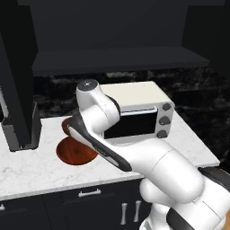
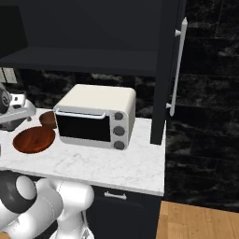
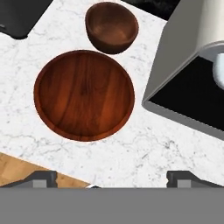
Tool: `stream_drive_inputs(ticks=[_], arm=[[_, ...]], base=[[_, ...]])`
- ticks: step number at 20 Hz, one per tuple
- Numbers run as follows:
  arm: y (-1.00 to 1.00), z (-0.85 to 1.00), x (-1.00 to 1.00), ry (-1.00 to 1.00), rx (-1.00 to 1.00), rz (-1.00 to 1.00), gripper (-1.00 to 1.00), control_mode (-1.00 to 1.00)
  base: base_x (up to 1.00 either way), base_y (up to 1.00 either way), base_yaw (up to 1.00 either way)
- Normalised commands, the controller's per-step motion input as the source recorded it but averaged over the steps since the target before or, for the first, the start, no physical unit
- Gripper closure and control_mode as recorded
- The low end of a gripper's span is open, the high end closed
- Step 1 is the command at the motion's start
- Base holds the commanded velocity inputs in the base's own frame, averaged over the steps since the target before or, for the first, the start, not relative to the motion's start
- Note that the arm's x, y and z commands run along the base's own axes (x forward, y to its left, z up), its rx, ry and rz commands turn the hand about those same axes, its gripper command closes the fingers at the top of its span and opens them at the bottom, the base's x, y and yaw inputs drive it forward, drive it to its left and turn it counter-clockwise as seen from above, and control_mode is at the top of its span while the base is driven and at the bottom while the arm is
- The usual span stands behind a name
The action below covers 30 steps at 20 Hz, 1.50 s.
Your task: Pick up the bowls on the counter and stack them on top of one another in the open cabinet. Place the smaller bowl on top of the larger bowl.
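Nothing is stacked yet. The wide, shallow reddish-brown wooden bowl (image 3: 84,95) lies on the white marble surface (image 3: 144,153) just ahead of the gripper (image 3: 112,180), which is spread wide and empty. The small, darker brown wooden bowl (image 3: 112,27) sits just beyond. Both must go into the dark overhead cabinet (image 1: 117,58).

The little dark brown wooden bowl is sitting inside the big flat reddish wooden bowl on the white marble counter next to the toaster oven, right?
Not quite. The little dark brown wooden bowl sits on the white marble counter beside the big flat reddish wooden bowl, not inside it; the big bowl is empty. The hand view shows this. Both are next to the cream toaster oven, as you said.
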Motion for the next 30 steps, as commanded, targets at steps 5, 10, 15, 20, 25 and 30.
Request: stream_drive_inputs(ticks=[5,10,15,20,25,30], arm=[[0.05,-0.31,0.12,-0.05,0.0,0.0,-1.0,-1.0],[0.11,-0.11,0.32,-0.01,0.0,0.01,-1.0,-1.0],[0.21,0.0,0.37,0.0,0.0,0.0,-1.0,-1.0],[0.14,0.0,0.37,0.0,0.0,0.0,-1.0,-1.0],[0.18,-0.03,0.34,0.0,-0.03,0.0,-1.0,-1.0],[0.11,-0.17,0.16,0.0,-0.05,0.0,-1.0,-1.0]], base=[[0.0,0.0,0.0],[0.0,0.0,0.0],[0.0,0.0,0.0],[0.0,0.0,0.0],[0.0,0.0,0.0],[0.0,0.0,0.0]])
